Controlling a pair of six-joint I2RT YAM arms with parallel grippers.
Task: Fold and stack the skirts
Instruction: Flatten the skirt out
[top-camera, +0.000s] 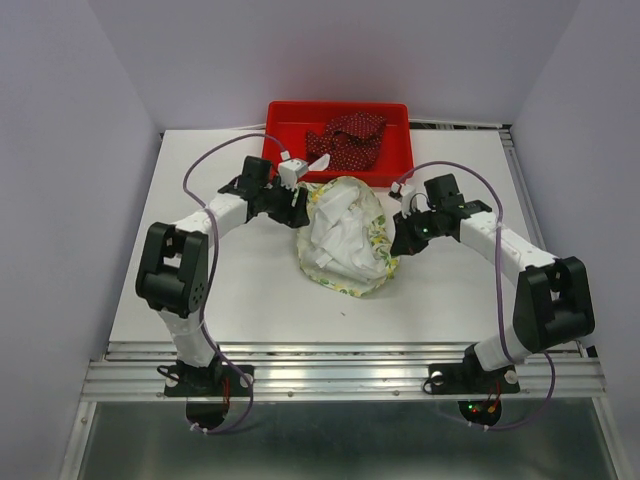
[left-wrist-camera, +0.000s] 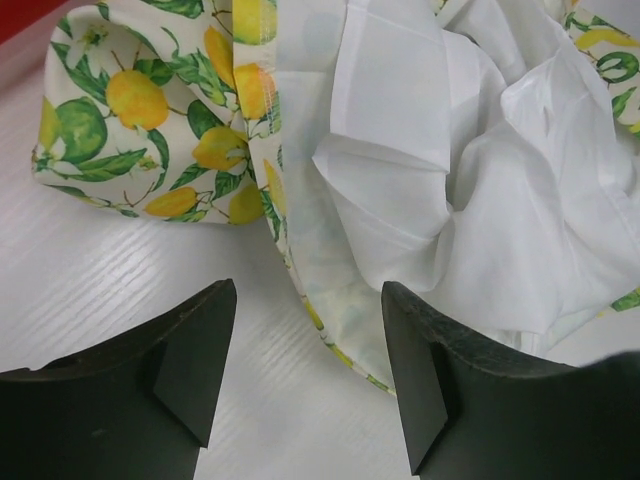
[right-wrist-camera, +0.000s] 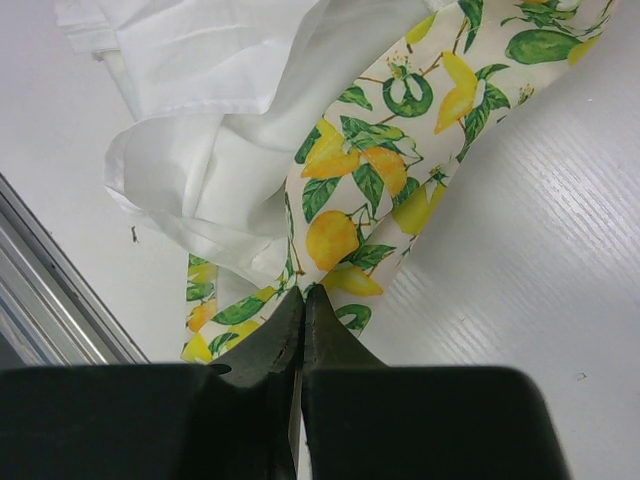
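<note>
Fingers (left-wrist-camera: 190, 350) of the left gripper (left-wrist-camera: 307, 300) stand well apart with nothing between them but bare table and the skirt's edge. The hem of the lemon skirt (top-camera: 345, 235) lies just ahead of them and slightly to their right, its white lining bunched uppermost. The right gripper (right-wrist-camera: 303, 295) has its fingers pressed tight together. The printed hem runs right up to their tips, but the wrist view does not show whether a fold is caught between them.

In the top view the lemon skirt is a crumpled oval heap in the middle of the table (top-camera: 250, 290), its long axis running from the far side toward the near edge. The left gripper sits at its far-left corner and the right gripper at its right edge, so both are equally close. I judge the next move needs the left fingers to go forward onto the hem for spreading.

The dark red skirt (top-camera: 350, 140) lies loose in the red tray (top-camera: 285, 120) beyond, just behind the heap. The white tabletop looks smooth, with bare room to the near side and left.
</note>
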